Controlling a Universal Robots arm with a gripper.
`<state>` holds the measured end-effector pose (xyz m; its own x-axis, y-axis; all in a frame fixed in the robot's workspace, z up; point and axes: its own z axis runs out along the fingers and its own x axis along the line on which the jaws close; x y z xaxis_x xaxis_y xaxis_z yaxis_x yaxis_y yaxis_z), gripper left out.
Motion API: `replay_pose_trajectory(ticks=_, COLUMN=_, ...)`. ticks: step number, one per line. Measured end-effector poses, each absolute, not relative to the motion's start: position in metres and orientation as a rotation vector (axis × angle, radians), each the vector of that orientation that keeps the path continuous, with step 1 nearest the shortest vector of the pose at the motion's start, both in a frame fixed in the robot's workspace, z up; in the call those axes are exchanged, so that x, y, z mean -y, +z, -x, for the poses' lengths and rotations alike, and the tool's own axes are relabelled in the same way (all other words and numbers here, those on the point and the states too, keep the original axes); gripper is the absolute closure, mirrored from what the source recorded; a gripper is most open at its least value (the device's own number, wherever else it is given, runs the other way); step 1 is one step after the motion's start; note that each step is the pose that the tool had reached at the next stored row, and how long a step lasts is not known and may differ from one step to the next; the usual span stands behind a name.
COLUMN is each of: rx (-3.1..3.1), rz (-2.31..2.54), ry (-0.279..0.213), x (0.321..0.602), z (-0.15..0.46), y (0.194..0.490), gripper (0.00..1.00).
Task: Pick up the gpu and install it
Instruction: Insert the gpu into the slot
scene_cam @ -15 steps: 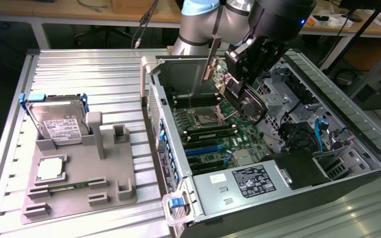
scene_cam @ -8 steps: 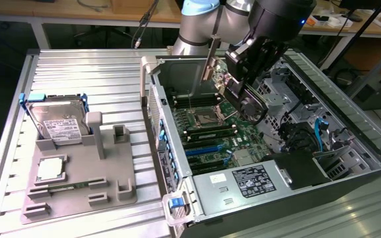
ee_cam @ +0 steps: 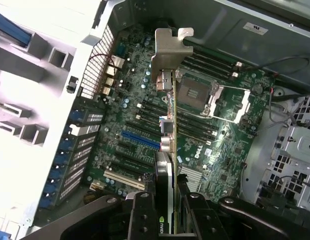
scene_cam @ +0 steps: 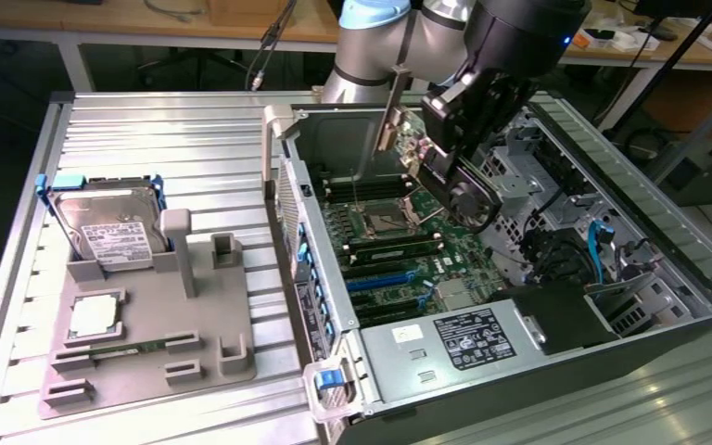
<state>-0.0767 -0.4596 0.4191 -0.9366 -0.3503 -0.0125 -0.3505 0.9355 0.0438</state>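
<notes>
Over the motherboard point(scene_cam: 455, 252) in the open case point(scene_cam: 331, 139), the hand point(ee_cam: 170, 202) clamps the gpu point(ee_cam: 167, 125).

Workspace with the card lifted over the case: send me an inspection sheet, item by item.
Surface: ribbed metal table; grey fixture tray on it beside the open computer case.
Job's things: gpu held over the motherboard, not seated in a slot.
Clutter: hard drive, RAM stick and a square silver chip in the tray.
Grippers: pincer shut on the gpu.
Cables: blue cable inside the case; red wire near the rear grille.
Surroundings: workbenches behind the table.
</notes>
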Motion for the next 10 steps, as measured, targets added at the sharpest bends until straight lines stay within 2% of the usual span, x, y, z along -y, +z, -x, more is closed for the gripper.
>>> replay_pose_trajectory(ticks=10, rx=-3.076, rz=0.617, ry=0.071, x=0.4594, z=0.0767, y=0.4191, gripper=0.73)
